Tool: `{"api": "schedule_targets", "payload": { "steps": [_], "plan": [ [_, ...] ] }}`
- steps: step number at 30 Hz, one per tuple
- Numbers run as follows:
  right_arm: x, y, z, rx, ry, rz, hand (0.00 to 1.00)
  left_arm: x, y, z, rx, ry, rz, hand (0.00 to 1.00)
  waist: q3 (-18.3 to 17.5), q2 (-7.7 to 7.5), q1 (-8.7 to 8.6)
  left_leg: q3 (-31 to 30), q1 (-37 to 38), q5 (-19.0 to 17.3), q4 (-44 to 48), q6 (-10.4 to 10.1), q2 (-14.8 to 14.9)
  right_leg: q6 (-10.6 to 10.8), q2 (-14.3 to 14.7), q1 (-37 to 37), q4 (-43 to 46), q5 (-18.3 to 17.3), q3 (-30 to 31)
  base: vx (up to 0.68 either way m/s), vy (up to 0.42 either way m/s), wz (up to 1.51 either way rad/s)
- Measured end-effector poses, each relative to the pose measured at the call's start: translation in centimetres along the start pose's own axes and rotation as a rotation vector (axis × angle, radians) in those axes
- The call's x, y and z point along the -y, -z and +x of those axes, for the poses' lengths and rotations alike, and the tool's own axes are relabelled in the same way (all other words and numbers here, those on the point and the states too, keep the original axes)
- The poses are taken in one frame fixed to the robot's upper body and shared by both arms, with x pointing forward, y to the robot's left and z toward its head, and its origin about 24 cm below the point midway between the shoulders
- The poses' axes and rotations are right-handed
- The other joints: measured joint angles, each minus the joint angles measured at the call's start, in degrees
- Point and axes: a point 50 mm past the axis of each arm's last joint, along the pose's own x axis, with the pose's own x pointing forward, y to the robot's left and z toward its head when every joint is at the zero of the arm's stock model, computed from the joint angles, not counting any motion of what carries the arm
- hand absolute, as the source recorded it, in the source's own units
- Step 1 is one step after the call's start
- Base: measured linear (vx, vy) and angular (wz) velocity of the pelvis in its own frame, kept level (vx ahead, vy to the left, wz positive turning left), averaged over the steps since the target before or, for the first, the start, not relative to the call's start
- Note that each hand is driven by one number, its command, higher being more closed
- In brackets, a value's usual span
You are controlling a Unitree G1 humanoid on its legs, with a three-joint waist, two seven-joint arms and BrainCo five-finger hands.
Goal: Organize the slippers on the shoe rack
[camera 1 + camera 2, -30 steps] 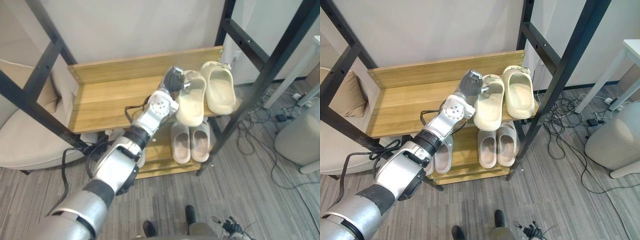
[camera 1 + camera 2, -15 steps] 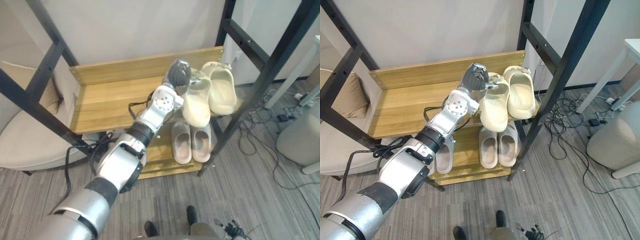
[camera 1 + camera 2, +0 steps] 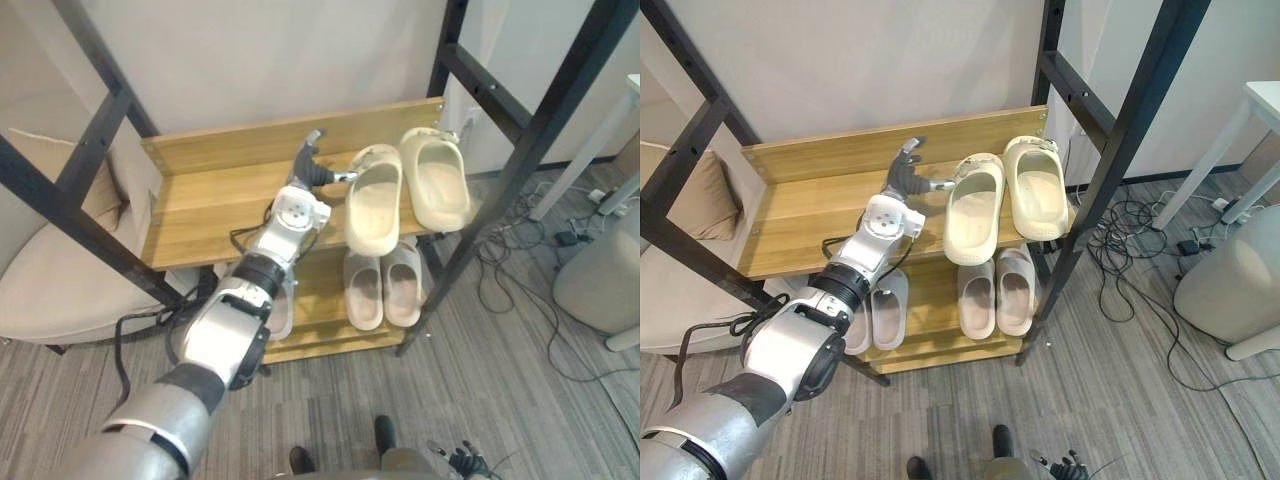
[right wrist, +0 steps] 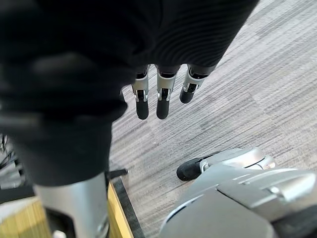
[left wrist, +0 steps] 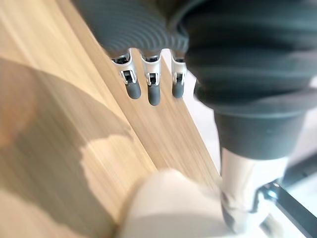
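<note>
Left eye view: my left hand (image 3: 310,168) is hovering with fingers spread wide over the shoe rack's (image 3: 95,130) upper shelf (image 3: 205,205), just beside two cream slippers (image 3: 374,205) lying soles down at its right end. Pale slippers (image 3: 384,285) are sitting on the lower shelf (image 3: 318,335). My right hand (image 4: 159,96) is hanging relaxed above the floor (image 4: 237,79).

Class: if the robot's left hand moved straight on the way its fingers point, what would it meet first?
Probably the shelf's wooden back board, as the open left hand points to the rear. The nearest cream slipper lies beside its thumb, out of that line. Depth is uncertain.
</note>
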Motion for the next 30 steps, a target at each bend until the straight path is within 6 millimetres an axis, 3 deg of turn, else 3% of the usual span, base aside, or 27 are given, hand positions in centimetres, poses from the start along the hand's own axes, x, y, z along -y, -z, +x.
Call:
{"api": "schedule_targets", "payload": {
  "steps": [3,7,12,15,18,25,30],
  "plan": [
    [-0.1,-0.1,0.0,0.005,-0.011,-0.029,0.0,-1.0,0.7,-0.1,-0.009,-0.029,0.006,0.0,0.0,-0.01,0.16,-0.31,-0.02,0.0,0.0,0.0,-0.03,0.04,-0.05,0.14,0.0,0.01,-0.36,0.0,-0.014,0.07],
    [-0.1,-0.1,0.1,-0.001,-0.02,-0.059,0.0,-1.7,-0.1,-0.9,0.071,-0.079,-0.053,0.0,0.02,-0.03,0.33,-1.87,-0.01,0.0,0.0,0.0,-0.07,0.05,-0.17,0.89,-0.02,-0.18,-1.83,0.0,-0.017,0.18],
    [0.0,0.2,0.1,-0.014,-0.025,-0.089,0.0,-1.9,-3.6,-3.5,0.317,-0.096,-0.14,0.0,0.05,-0.19,1.14,-3.08,-0.14,0.01,0.17,0.01,-0.02,-0.02,-0.26,1.42,-0.03,-0.55,-2.66,-0.01,-0.021,0.12],
    [0.0,0.2,0.2,-0.016,-0.035,-0.125,0.0,-1.1,-5.8,-6.0,0.467,-0.053,-0.216,0.0,-0.02,-0.29,1.54,-3.45,-0.22,0.01,0.28,0.01,-0.17,0.13,-0.49,1.52,-0.03,-0.65,-2.66,-0.02,-0.011,0.06],
    [0.0,0.2,0.2,-0.021,-0.039,-0.141,0.0,0.1,-6.6,-8.0,0.536,0.002,-0.296,0.0,-0.15,-0.45,1.87,-3.57,-0.22,0.01,0.3,0.03,-0.24,0.2,-0.58,1.59,-0.03,-0.69,-2.65,-0.01,-0.004,0.01],
    [0.3,0.8,0.1,-0.046,-0.038,-0.168,0.0,2.2,-6.0,-12.0,0.56,0.124,-0.451,0.0,-1.71,-0.42,3.0,-4.07,-0.08,0.03,0.31,0.05,-0.16,0.41,-0.57,1.92,-0.02,-0.88,-2.87,-0.02,-0.014,0.02],
    [0.1,0.9,0.1,-0.049,-0.05,-0.208,0.0,3.3,-3.1,-13.5,0.448,0.184,-0.511,0.0,-2.03,-1.02,3.63,-5.12,0.93,0.11,0.18,0.16,-0.21,0.45,-0.48,3.5,-0.04,-1.18,-4.43,-0.04,-0.028,0.12]
  ]
}}
